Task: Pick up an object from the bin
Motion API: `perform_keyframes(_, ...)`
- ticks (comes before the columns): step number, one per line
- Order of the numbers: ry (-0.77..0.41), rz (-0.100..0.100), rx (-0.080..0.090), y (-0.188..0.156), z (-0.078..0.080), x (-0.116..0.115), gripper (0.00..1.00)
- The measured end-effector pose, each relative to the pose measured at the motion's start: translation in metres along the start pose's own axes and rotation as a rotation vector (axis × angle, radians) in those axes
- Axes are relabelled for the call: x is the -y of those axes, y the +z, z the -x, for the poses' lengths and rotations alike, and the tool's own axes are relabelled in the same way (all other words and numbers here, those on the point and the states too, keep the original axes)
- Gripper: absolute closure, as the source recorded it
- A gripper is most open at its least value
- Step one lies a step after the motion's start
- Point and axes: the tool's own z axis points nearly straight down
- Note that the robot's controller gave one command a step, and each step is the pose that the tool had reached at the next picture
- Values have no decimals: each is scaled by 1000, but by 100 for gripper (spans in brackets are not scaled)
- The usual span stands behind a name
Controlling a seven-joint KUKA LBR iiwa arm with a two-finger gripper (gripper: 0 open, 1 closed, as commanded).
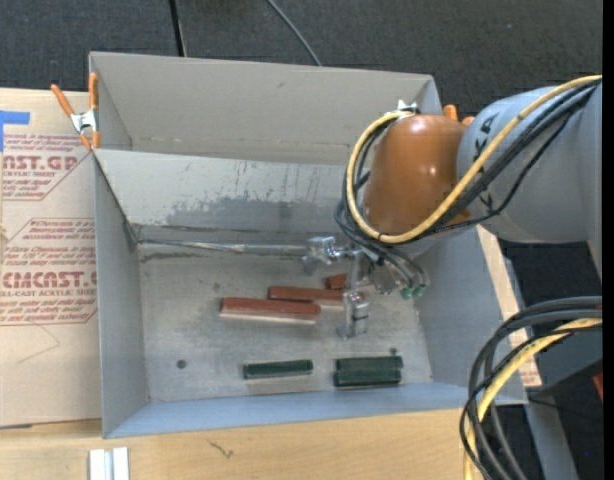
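Observation:
My gripper [342, 282] is low over the bin floor right of the middle, open. One metal finger [326, 252] stands on the far side and the other [356, 311] on the near side of a small orange-brown piece [336, 281]. That piece lies at the right end of a short reddish-brown bar [297, 294]. Just in front of the short bar, a longer reddish-brown bar [270, 311] lies flat, its right end close to my near finger. I cannot tell whether the fingers touch any of them.
A thin dark green bar [277, 369] and a thicker dark green block [368, 370] lie side by side near the front wall. The arm with its orange cover and yellow cables hangs over the bin's right side.

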Motion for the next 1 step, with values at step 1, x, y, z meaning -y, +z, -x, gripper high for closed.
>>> perform_keyframes(1, 44, 4, -2, 51, 46, -39, 0)
